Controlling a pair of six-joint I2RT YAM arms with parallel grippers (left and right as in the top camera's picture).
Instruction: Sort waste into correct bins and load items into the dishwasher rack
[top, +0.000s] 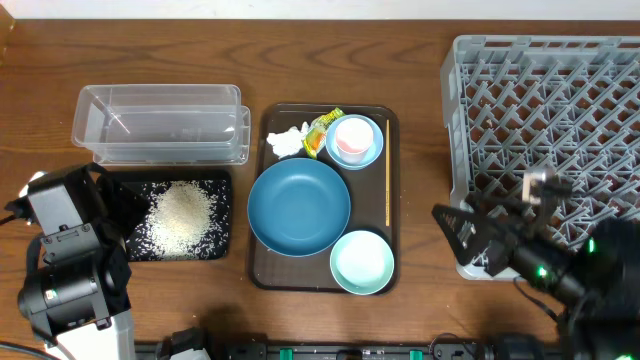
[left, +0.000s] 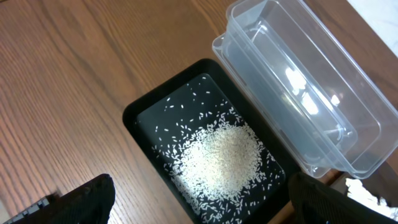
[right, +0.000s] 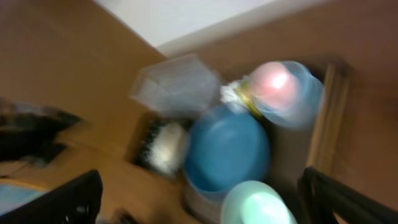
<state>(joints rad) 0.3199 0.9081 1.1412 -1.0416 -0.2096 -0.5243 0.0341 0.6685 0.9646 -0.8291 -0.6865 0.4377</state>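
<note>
White rice (top: 182, 212) lies in the black tray (top: 222, 182), heaped in the left wrist view (left: 219, 160). The clear tub (top: 160, 125) stands behind it, empty. On the brown serving tray (top: 390, 200) are the dark-blue dish (top: 298, 207), the mint-green bowl (top: 362, 262), and the pink cup (top: 350, 135) inside the light-blue bowl (top: 372, 150). The tissue (top: 285, 142) and the wrapper (top: 322, 128) lie beside that bowl. The grey rack (top: 545, 110) stands at the right. My left gripper (left: 202, 211) is open and empty above the black tray's near end. My right gripper (right: 205, 208) is open and empty, between the serving tray and the rack (top: 462, 235).
The right wrist view is blurred; it shows the blue dish (right: 227, 149), mint bowl (right: 258, 205) and pink cup (right: 273, 81). The clear tub's rim (left: 298, 87) touches the black tray's far side. Bare wood lies left of the black tray (left: 62, 93).
</note>
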